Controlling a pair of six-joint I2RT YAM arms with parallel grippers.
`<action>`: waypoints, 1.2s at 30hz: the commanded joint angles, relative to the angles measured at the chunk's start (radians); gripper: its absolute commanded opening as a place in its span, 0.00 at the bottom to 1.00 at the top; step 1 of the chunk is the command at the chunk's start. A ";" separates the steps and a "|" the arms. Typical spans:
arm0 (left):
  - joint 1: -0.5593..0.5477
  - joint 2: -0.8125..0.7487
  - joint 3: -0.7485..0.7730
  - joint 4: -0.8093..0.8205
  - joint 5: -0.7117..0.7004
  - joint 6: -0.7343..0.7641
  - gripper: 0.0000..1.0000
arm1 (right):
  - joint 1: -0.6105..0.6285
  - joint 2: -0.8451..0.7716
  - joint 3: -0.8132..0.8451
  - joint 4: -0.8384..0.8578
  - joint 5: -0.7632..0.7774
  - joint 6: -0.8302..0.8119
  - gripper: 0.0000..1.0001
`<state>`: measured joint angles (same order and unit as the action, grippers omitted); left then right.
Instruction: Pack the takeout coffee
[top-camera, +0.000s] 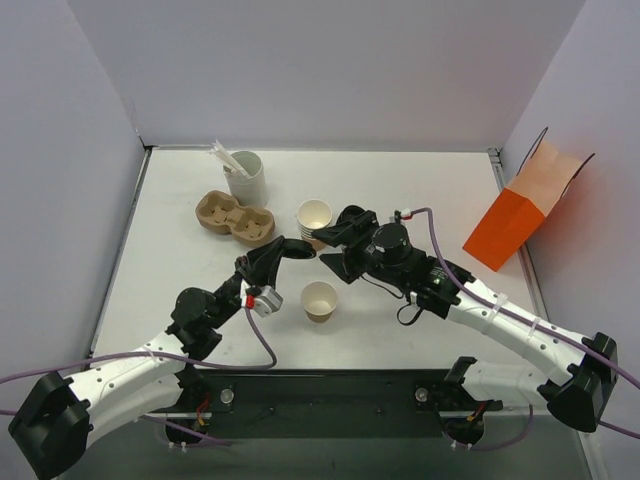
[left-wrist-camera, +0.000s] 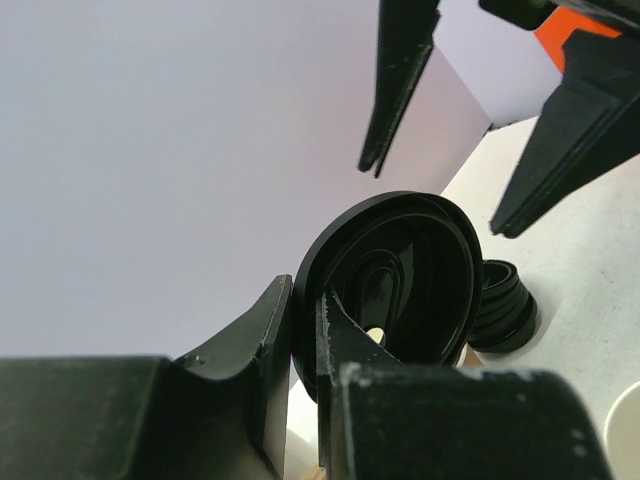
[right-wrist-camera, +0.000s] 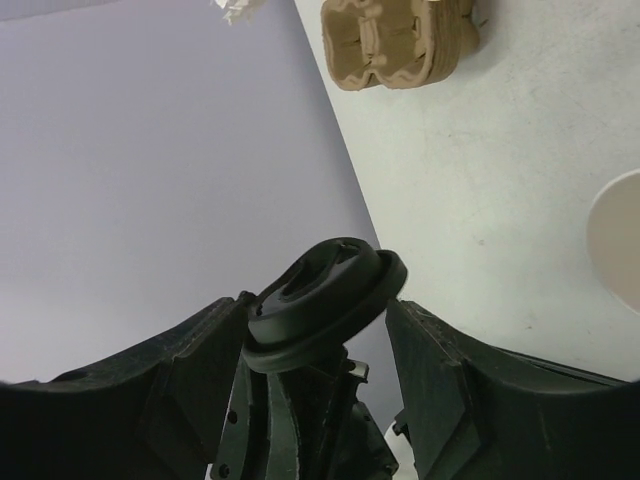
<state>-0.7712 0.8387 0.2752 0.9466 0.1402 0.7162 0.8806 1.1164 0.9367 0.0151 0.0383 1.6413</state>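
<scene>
The left gripper (left-wrist-camera: 305, 312) pinches a black lid (left-wrist-camera: 400, 285) by its rim. The right gripper (top-camera: 332, 245) stands with its fingers spread to either side of the lid; whether they touch it cannot be made out. The lidless paper cup (top-camera: 319, 301) stands on the table (top-camera: 420, 190) at 6 o'clock of both grippers. At 12 o'clock a cup stack (top-camera: 314, 215) is half hidden behind black fingers. Loose lids (left-wrist-camera: 508, 305) peek from behind the held one. An orange bag (top-camera: 515, 215) leans at 3 o'clock.
</scene>
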 joint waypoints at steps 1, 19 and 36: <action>-0.008 0.003 0.012 0.052 -0.039 0.046 0.00 | 0.009 -0.006 0.054 -0.061 0.026 0.037 0.60; -0.069 0.033 -0.007 0.040 -0.090 0.132 0.00 | 0.014 0.137 0.034 0.187 -0.063 0.127 0.43; -0.096 0.066 -0.013 0.067 -0.175 0.200 0.00 | 0.043 0.145 0.063 0.155 -0.097 0.144 0.50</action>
<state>-0.8600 0.9073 0.2638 0.9829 -0.0269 0.9066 0.9115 1.2682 0.9623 0.1398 -0.0490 1.7729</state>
